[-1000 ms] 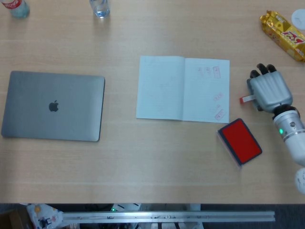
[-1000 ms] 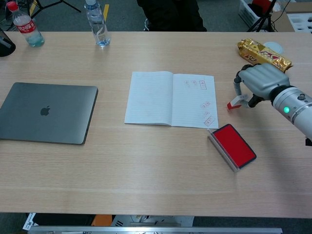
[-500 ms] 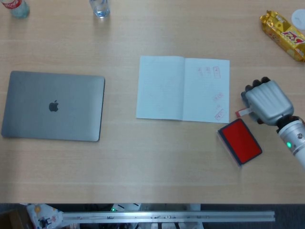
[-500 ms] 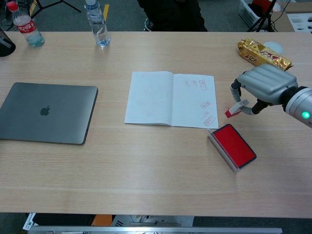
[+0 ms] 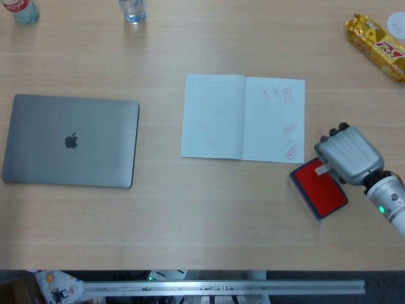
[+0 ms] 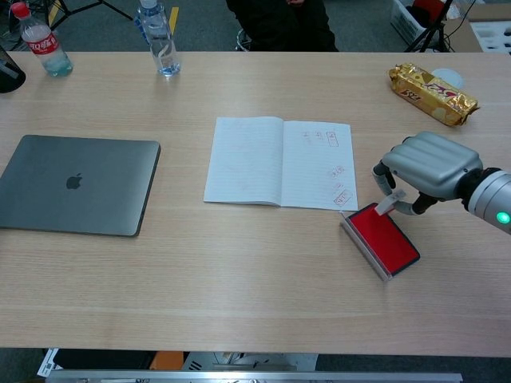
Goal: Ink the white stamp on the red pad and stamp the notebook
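Chest view gives us the clearest look at the white stamp [image 6: 386,204]: it is pinched in the fingers of the right robot hand [image 6: 423,171], tilted, with its lower end at the far edge of the red ink pad [image 6: 385,238]. We cannot tell whether the stamp face actually touches the pad surface. In the head view the white stamp [image 5: 323,170] shows only as a small pale tab poking out from under the right robot hand [image 5: 347,155], over the far right corner of the red ink pad [image 5: 319,187].

The pad lies open on the bench [image 6: 255,279], turned at an angle, its lid edge toward the left. Just beyond its far left corner is the near right corner of the open notebook [image 6: 279,162]. The notebook lies flat, and its right page carries several red stamp marks [image 6: 338,181], some near the top and some lower down toward the right edge. The left page looks unmarked.

We see nothing of the left robot hand in either view.

Further out, a closed grey laptop [image 6: 77,184] lies on the left side of the bench, well apart from the notebook. At the far edge stand a clear water bottle [image 6: 160,38] and, further left, a bottle with a red cap and label [image 6: 39,41]. At the far right lies a golden snack packet [image 6: 432,93].
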Controlling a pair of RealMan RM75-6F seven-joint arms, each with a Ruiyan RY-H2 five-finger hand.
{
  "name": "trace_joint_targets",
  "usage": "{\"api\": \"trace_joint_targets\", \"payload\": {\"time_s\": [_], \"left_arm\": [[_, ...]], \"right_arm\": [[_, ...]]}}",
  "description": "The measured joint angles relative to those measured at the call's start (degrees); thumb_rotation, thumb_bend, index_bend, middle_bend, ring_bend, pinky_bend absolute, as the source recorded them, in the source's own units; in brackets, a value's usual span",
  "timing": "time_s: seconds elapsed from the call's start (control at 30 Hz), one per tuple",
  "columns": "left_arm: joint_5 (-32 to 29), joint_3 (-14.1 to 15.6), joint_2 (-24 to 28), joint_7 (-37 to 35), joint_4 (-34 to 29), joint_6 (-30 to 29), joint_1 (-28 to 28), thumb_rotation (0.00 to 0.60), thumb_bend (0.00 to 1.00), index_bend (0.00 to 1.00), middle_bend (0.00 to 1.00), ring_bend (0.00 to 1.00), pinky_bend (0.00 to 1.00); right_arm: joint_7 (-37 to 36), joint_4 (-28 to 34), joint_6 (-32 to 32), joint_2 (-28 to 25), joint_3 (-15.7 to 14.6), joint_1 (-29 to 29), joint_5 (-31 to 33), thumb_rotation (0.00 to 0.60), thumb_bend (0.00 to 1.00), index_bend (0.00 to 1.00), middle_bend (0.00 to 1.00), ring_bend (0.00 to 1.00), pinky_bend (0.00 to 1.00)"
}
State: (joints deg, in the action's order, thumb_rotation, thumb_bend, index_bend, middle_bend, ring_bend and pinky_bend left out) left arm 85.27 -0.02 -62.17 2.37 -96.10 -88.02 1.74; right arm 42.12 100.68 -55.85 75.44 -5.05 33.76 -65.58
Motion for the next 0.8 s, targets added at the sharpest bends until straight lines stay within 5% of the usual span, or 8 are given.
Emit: {"api": "trace_joint_targets", "payload": {"time_s": [0.8], "left_arm": [[-1.14, 0.14, 0.12, -0.38, 0.51, 1.00, 0.06, 0.600, 0.32, 0.00, 0.00, 0.00, 0.00]], "right_arm": [[5.36, -1.41, 0.92, 3.97, -1.12, 1.15, 2.52, 0.600, 0.45, 0.71, 0.54, 0.42, 0.33]]}}
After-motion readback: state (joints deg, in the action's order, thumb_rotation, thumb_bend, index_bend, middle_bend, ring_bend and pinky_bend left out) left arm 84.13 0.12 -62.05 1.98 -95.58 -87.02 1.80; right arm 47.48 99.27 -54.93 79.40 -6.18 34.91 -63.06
